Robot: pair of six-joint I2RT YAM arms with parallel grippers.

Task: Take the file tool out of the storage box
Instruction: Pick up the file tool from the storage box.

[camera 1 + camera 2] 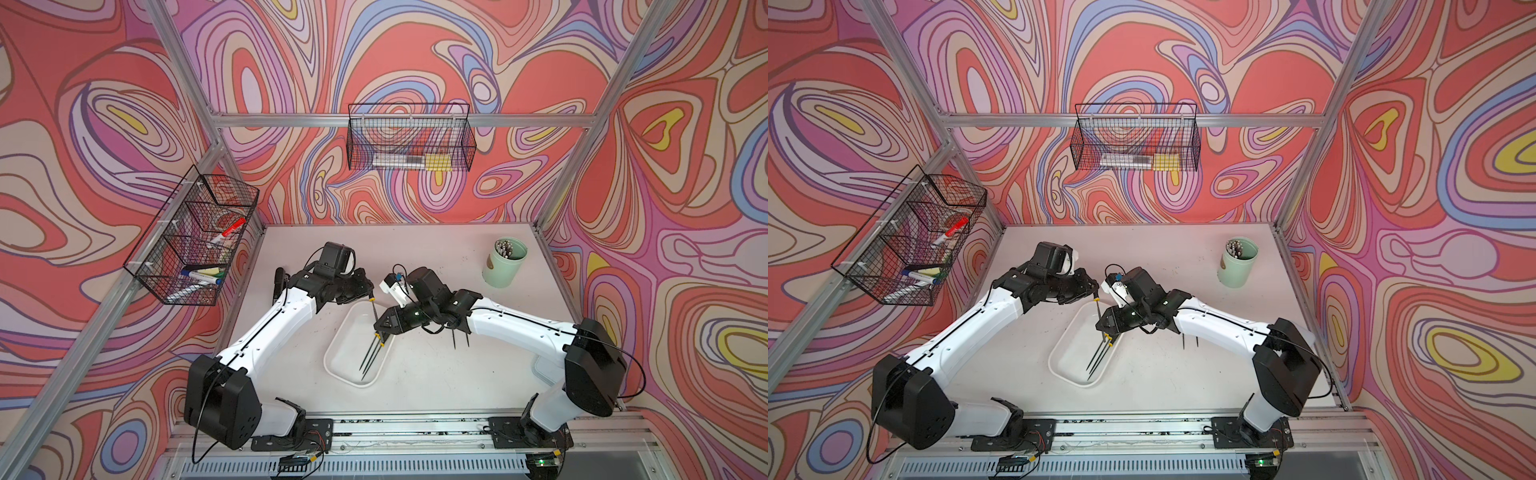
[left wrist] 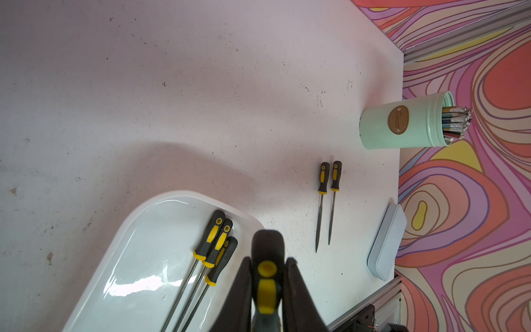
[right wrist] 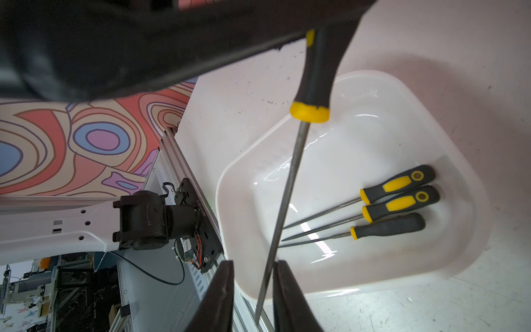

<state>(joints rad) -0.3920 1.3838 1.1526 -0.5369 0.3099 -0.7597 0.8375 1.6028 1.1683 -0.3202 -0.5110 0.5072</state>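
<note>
Top views: pale pinkish table (image 1: pixel 449 245), scuffed, with dark specks and stains. It is boxed in by swirl-pattern walls (image 1: pixel 83 124) in red, lilac and cream, plus an aluminium frame (image 1: pixel 399 120). Two black wire baskets hang off the frame: side basket (image 1: pixel 191 237) with markers, back basket (image 1: pixel 409 137). Mint cup (image 1: pixel 503 262) of pens stands at the far right of the table. Storage box (image 1: pixel 332 361) lies diagonally mid-table between the arms, towards the front edge. Three files (image 3: pixel 396 201) lie side by side inside it.

Left gripper (image 2: pixel 268 264) is clamped on the held file (image 3: pixel 311 86) by its black-yellow handle, shaft angled down over the box.

Right wrist view: right gripper (image 3: pixel 254 263) narrowly parted, fingers either side of that shaft, gap visible, not clamped.

Left wrist view: two loose files (image 2: pixel 327 201) flat on the table right of the box, pale blue case (image 2: pixel 386 241) near the table edge.
</note>
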